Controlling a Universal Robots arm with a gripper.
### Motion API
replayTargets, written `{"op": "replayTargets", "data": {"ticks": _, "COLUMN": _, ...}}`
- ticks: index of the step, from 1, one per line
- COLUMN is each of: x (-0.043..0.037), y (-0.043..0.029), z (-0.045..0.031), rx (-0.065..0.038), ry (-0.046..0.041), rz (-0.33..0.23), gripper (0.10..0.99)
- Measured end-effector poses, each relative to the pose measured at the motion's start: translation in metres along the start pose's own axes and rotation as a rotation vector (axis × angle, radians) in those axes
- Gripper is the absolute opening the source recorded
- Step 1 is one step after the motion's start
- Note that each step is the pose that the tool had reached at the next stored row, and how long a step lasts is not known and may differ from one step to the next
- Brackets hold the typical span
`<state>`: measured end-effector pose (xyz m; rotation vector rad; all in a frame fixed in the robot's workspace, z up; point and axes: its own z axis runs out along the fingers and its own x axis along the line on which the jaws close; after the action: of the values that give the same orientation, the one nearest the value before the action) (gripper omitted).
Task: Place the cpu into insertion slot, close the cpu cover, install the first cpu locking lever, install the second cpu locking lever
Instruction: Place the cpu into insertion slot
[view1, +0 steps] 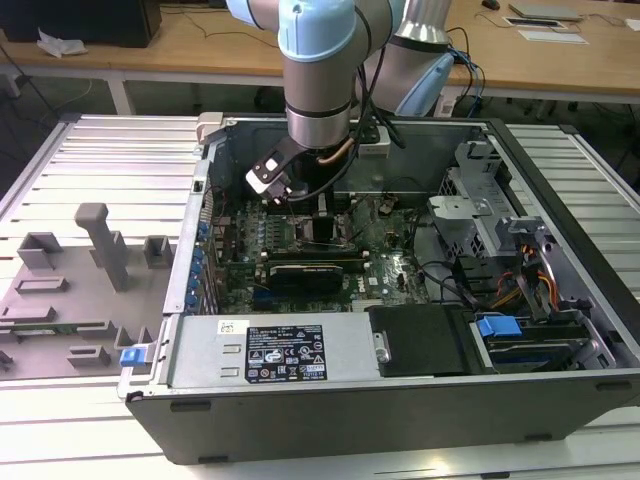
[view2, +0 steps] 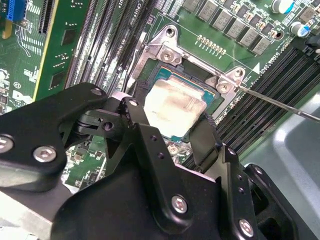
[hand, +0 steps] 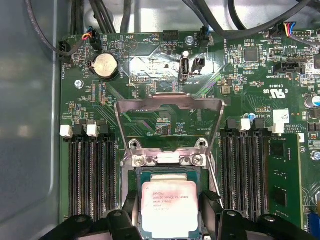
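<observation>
Green motherboard (hand: 240, 90): gripper (hand: 170, 204) open around cpu (hand: 169, 207) at insertion slot (view2: 155, 55); cpu cover (hand: 167, 101) raised.

I'm working in what looks like a robotics lab set up for computer assembly. The worktop (view1: 90, 150) is a bed of slotted aluminium plates, with grey moulded fixtures (view1: 100, 245) near its edge on the exterior view's left and an opened computer case (view1: 400, 420) lying on its side in the middle. The arm (view1: 320, 80) reaches into that case, its gripper (hand: 170, 204) open around the cpu (hand: 169, 212) at the bare green motherboard (hand: 165, 120). Beyond the worktop's far edge run long wooden desks (view1: 200, 45) carrying loose cables (view1: 468, 62).
</observation>
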<state>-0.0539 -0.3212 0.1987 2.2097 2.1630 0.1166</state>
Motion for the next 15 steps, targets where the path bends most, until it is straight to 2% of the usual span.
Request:
{"op": "replayTargets", "data": {"ticks": 2, "x": 0.0001, "y": 0.0001, "z": -0.0009, "rx": 0.0, "ry": -0.0002, "rz": 0.0, "gripper": 0.616}}
{"op": "replayTargets", "data": {"ticks": 7, "x": 0.0003, "y": 0.0011, "z": -0.0121, "rx": 0.0, "ry": 0.0001, "rz": 0.0, "gripper": 0.616}}
{"op": "replayTargets", "data": {"ticks": 11, "x": 0.0003, "y": 0.0011, "z": -0.0127, "rx": 0.0, "ry": 0.0001, "rz": 0.0, "gripper": 0.6}}
{"op": "replayTargets", "data": {"ticks": 12, "x": 0.0003, "y": 0.0011, "z": -0.0128, "rx": 0.0, "ry": 0.0001, "rz": 0.0, "gripper": 0.533}}
{"op": "replayTargets", "data": {"ticks": 13, "x": 0.0003, "y": 0.0011, "z": -0.0129, "rx": 0.0, "ry": 0.0001, "rz": 0.0, "gripper": 0.533}}
{"op": "replayTargets", "data": {"ticks": 14, "x": 0.0003, "y": 0.0011, "z": -0.0131, "rx": 0.0, "ry": 0.0001, "rz": 0.0, "gripper": 0.412}}
{"op": "replayTargets", "data": {"ticks": 15, "x": 0.0003, "y": 0.0012, "z": -0.0133, "rx": 0.0, "ry": 0.0001, "rz": 0.0, "gripper": 0.353}}
